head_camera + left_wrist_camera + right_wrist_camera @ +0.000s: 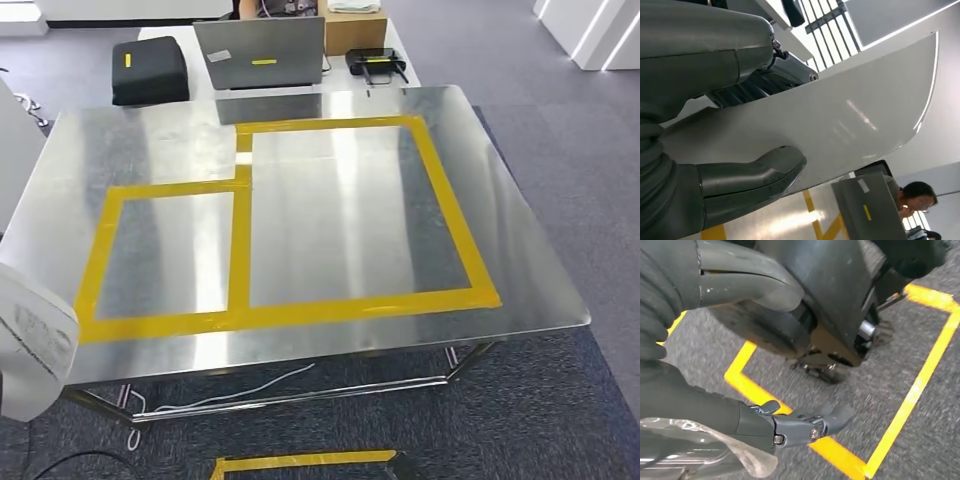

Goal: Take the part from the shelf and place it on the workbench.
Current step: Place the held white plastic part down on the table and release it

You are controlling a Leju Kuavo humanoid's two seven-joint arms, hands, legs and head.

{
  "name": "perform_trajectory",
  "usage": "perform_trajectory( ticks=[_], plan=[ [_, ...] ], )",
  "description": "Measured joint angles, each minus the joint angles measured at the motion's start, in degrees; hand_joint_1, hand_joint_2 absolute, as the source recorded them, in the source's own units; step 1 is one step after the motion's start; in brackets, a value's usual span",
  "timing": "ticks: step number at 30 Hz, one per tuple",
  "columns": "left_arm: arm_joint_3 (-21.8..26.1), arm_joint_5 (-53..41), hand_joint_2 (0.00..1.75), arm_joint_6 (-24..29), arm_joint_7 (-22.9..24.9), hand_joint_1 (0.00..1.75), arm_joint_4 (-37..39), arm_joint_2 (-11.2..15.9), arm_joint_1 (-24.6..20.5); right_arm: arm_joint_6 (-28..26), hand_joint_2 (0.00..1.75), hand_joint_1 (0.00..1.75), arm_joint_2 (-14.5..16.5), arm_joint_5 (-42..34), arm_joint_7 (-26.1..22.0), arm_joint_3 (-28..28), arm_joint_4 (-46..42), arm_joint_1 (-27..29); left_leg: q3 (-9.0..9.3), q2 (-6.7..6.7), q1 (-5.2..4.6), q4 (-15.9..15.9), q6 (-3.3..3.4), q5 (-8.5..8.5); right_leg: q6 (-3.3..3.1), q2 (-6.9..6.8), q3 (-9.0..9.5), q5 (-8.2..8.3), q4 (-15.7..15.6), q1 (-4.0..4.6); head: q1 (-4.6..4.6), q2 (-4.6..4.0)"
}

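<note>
The part is a large white curved panel (851, 115). My left hand (689, 75) grips it, thumb (753, 175) on one face and darker fingers on the other. In the head view its rounded white end (34, 340) sits at the lower left, beside the front left corner of the steel workbench (340, 330). Yellow tape (241, 250) marks two rectangles on the benchtop. My right hand (696, 405) hangs over the grey carpet with thumb and fingers (798, 427) apart and nothing between them.
Behind the bench stand a grey laptop (260, 52), a black bag (149, 68), a cardboard box (355, 28) and a black device (375, 62). A person (917, 195) sits beyond. Yellow floor tape (302, 462) lies before the bench; a white cable (249, 390) runs under it.
</note>
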Motion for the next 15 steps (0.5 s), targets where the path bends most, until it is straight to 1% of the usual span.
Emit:
perform_trajectory(
  ticks=[1,2,3,4,5,6,7,8,9,10,11,12,13,14,15],
  plan=[
    [0.00,-0.04,1.75,0.02,0.00,1.75,0.00,0.00,0.03,-0.14,1.75,0.00,0.00,-0.93,-0.19,-0.01,0.00,-0.06,0.53,-0.06,0.06,-0.33,0.41,-0.17,0.29,-0.05,-0.40,0.40,1.16,-0.01,0.07,0.00],
    [0.00,-0.08,1.75,0.04,0.00,1.75,0.00,0.01,0.03,-0.36,1.75,0.00,0.00,-1.71,-0.32,-0.01,0.00,-0.15,1.21,-0.05,0.11,-0.64,0.81,-0.40,0.48,-0.08,-1.73,0.73,3.35,-0.02,0.12,0.01],
    [0.00,-0.13,1.75,0.02,0.01,1.75,0.01,0.01,0.02,-0.66,1.75,0.00,0.00,-2.46,-0.41,-0.01,0.00,-0.23,1.94,-0.03,0.14,-0.95,1.18,-0.71,0.61,-0.12,-3.88,0.59,6.66,-0.02,0.23,0.01],
    [0.00,-0.15,1.75,-0.03,0.07,1.75,0.02,0.00,0.00,-1.04,1.75,0.00,-0.01,-3.20,-0.47,-0.01,0.00,-0.24,2.56,0.04,0.09,-1.13,1.51,-1.10,0.64,-0.15,-6.47,-0.33,10.39,-0.02,0.38,0.00],
    [-0.01,-0.17,1.75,-0.12,0.19,1.75,0.05,0.00,-0.03,-1.44,1.75,0.00,-0.01,-3.93,-0.47,0.00,0.00,-0.20,3.08,0.04,0.01,-1.19,1.74,-1.52,0.65,-0.16,-9.09,-2.02,13.61,0.00,0.51,0.01],
    [-0.01,-0.19,1.75,-0.26,0.38,1.75,0.09,-0.01,-0.05,-1.81,1.75,0.00,-0.02,-4.60,-0.46,0.01,0.00,-0.10,3.60,-0.01,-0.08,-1.19,1.87,-1.98,0.64,-0.17,-11.36,-3.91,15.77,0.03,0.66,0.00],
    [-0.02,-0.19,1.75,-0.43,0.64,1.75,0.15,-0.01,-0.05,-2.14,1.75,0.00,-0.03,-5.17,-0.41,0.02,0.00,0.00,4.17,-0.09,-0.16,-1.19,1.94,-2.47,0.61,-0.16,-12.85,-5.24,16.48,0.06,0.76,0.01],
    [-0.02,-0.19,1.75,-0.62,0.98,1.75,0.23,-0.01,-0.07,-2.43,1.75,0.00,-0.08,-5.67,-0.33,0.02,-0.01,0.07,4.88,-0.18,-0.25,-1.19,1.96,-3.03,0.49,-0.16,-13.48,-5.13,15.44,0.11,0.81,0.01],
    [-0.02,-0.18,1.75,-0.80,1.34,1.75,0.34,-0.01,-0.12,-2.65,1.75,0.00,-0.13,-6.09,-0.21,0.02,-0.01,0.10,5.70,-0.26,-0.34,-1.20,1.93,-3.63,0.28,-0.16,-13.31,-3.32,12.83,0.17,0.86,0.00],
    [-0.04,-0.13,1.75,-0.96,1.69,1.75,0.49,-0.01,-0.23,-2.79,1.75,0.00,-0.22,-6.46,-0.07,0.02,-0.02,0.11,6.40,-0.30,-0.42,-1.21,1.86,-4.28,-0.07,-0.14,-12.62,0.06,9.21,0.28,0.87,0.00],
    [-0.06,-0.04,1.75,-1.07,2.02,1.75,0.71,-0.02,-0.43,-2.89,1.75,0.00,-0.33,-6.74,0.12,0.02,-0.02,0.11,7.16,-0.34,-0.50,-1.21,1.70,-4.90,-0.44,-0.10,-12.06,3.04,6.15,0.44,0.73,-0.01],
    [-0.08,0.09,1.75,-1.14,2.26,1.75,0.94,-0.02,-0.74,-2.92,1.75,0.00,-0.41,-6.91,0.25,0.04,-0.02,0.08,7.56,-0.41,-0.56,-1.21,1.45,-5.42,-0.77,-0.04,-11.42,5.20,3.98,0.63,0.64,0.00],
    [-0.10,0.24,1.75,-1.19,2.51,1.75,1.21,-0.03,-1.11,-2.91,1.75,0.00,-0.49,-6.99,0.36,0.07,-0.03,0.06,7.81,-0.48,-0.56,-1.27,1.12,-5.82,-1.08,0.01,-11.16,6.52,3.02,0.81,0.56,0.00],
    [-0.13,0.27,1.75,-1.23,2.75,1.75,1.50,-0.02,-1.54,-2.90,1.75,0.00,-0.53,-7.00,0.45,0.13,-0.04,0.03,8.10,-0.55,-0.59,-1.22,0.75,-5.98,-1.26,0.02,-10.97,6.59,2.96,0.88,0.50,0.01],
    [-0.16,0.13,1.75,-1.27,3.10,1.75,1.86,0.02,-2.06,-2.87,1.75,0.00,-0.54,-7.00,0.45,0.27,-0.05,-0.05,8.24,-0.60,-0.59,-1.23,0.62,-6.00,-1.19,0.06,-10.55,7.00,2.64,0.88,0.54,0.01]
  ],
)
